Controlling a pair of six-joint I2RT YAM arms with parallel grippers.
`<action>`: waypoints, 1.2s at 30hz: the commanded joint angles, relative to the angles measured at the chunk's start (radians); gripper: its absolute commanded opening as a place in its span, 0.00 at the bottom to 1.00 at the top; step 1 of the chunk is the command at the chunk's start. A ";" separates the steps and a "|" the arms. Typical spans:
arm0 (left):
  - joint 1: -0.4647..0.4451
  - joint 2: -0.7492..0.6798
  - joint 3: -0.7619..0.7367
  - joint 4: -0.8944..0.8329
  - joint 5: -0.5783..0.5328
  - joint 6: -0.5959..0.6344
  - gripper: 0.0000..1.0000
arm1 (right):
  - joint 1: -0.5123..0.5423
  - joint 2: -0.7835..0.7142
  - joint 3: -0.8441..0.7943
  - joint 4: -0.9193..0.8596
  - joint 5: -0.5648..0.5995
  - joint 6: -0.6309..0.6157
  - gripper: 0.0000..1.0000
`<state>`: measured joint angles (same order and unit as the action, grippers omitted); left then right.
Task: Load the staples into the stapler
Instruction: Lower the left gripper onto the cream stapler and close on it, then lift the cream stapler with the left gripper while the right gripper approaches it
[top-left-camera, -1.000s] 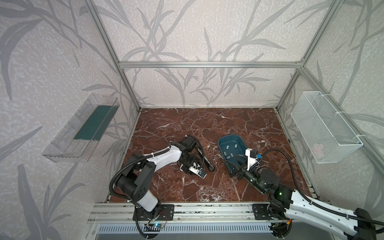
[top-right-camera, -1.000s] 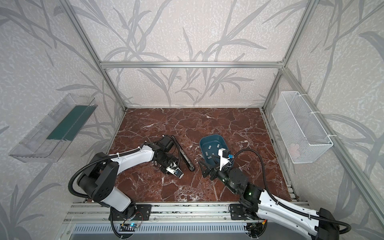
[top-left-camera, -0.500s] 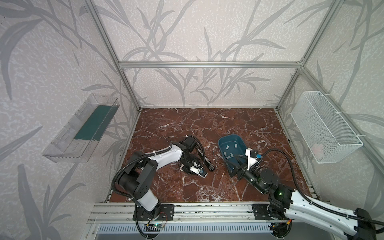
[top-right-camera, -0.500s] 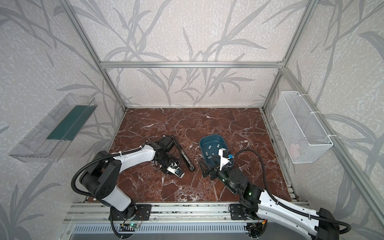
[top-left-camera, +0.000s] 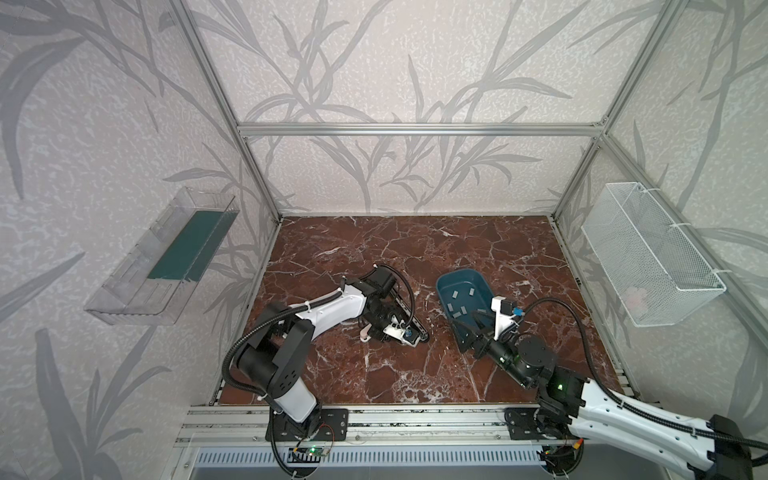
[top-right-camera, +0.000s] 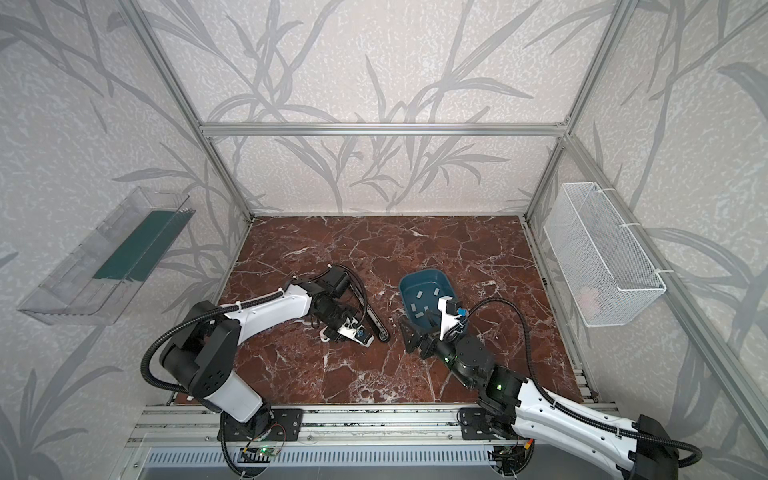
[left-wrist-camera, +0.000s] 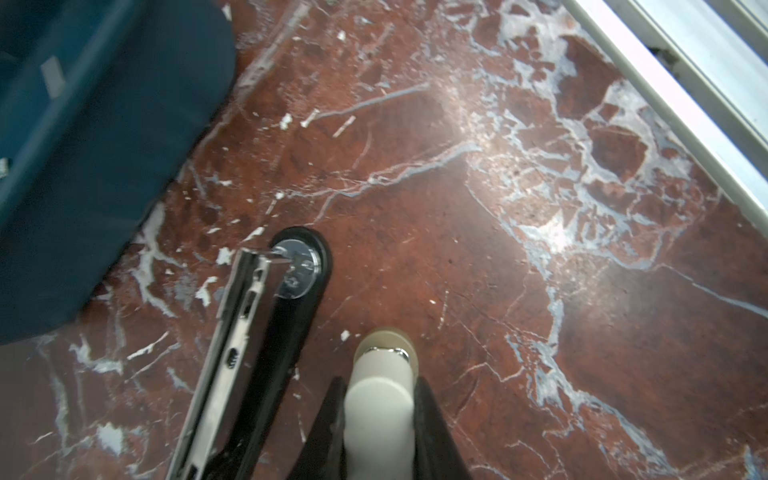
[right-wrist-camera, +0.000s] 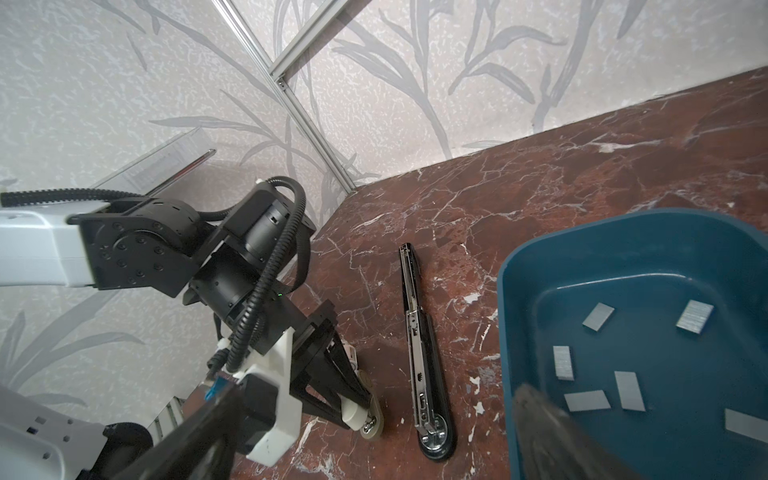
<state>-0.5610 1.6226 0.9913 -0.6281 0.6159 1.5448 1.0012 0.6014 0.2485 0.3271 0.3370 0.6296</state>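
— Looking for the staples (right-wrist-camera: 629, 390)?
— Finding them lying flat and scattered inside the blue tray (right-wrist-camera: 602, 249), several short grey strips, mostly apart from one another.
— And locating the black stapler (right-wrist-camera: 434, 374)?
— Seeing it lying opened out on the red marble floor (top-left-camera: 395, 257), just beside the tray but not touching it, showing its metal rail (left-wrist-camera: 232, 357) bare along the top.
— Checking the left gripper (right-wrist-camera: 359, 409)?
— Finding it pinching a cream piece (left-wrist-camera: 380, 419) with a chrome tip between both fingers, narrow, holding that tip down at the floor next to the stapler's rounded end.
— Checking the right gripper (top-left-camera: 473, 334)?
— Finding it spread wide and gripping nothing, straddling the tray's near wall, putting one finger over the inside above the staples and the other outside.
— Making out any lettering?
— Failing to: too small or blurred on the stapler and the arms alike.
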 joint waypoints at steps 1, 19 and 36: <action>0.005 -0.068 0.051 0.020 0.051 -0.142 0.00 | -0.002 -0.002 0.048 -0.048 0.060 0.037 1.00; 0.092 -0.257 -0.007 0.270 0.283 -0.370 0.00 | -0.004 0.075 0.125 -0.191 0.080 0.047 1.00; 0.074 -0.290 -0.054 0.418 0.281 -0.510 0.00 | -0.125 0.292 0.167 -0.033 -0.280 0.013 0.46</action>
<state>-0.4755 1.3479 0.9386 -0.2218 0.8444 1.0462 0.8818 0.8871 0.4030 0.2096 0.1501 0.6571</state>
